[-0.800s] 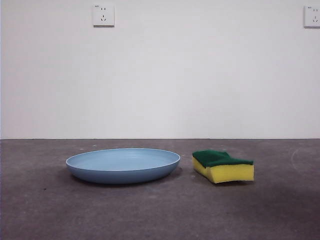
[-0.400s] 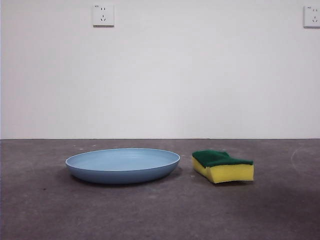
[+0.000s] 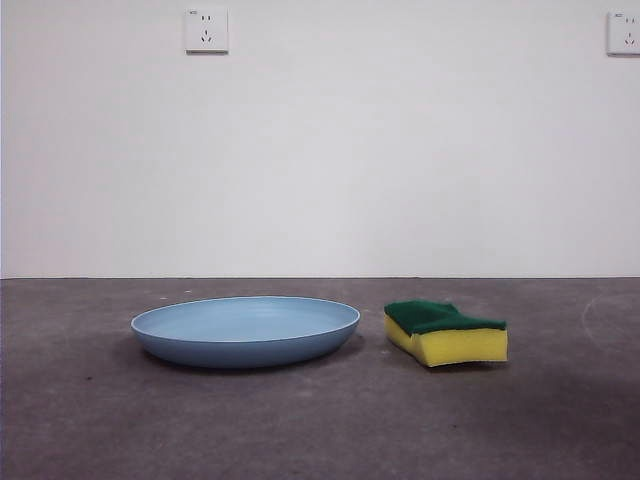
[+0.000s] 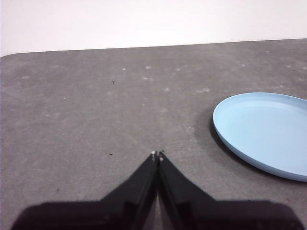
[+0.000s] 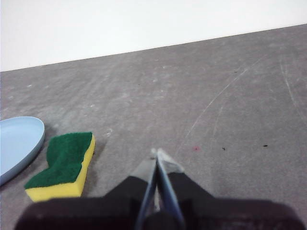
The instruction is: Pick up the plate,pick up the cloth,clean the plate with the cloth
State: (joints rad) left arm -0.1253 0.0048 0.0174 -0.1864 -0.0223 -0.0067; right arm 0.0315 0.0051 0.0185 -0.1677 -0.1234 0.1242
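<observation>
The light-blue plate point(image 3: 246, 330) lies flat on the dark table, left of centre in the front view. The cloth, a yellow sponge with a green scouring face up point(image 3: 446, 332), lies just to its right, apart from it. My left gripper point(image 4: 157, 155) is shut and empty above bare table, with the plate point(image 4: 266, 132) off to one side. My right gripper point(image 5: 157, 153) is shut and empty above bare table, with the sponge point(image 5: 63, 165) and the plate's edge point(image 5: 17, 143) off to one side. Neither arm shows in the front view.
A white wall stands behind the table, with a socket point(image 3: 206, 30) high on the left and another point(image 3: 624, 32) at the right edge. The table's far edge and rounded corner point(image 4: 14, 53) show in the left wrist view.
</observation>
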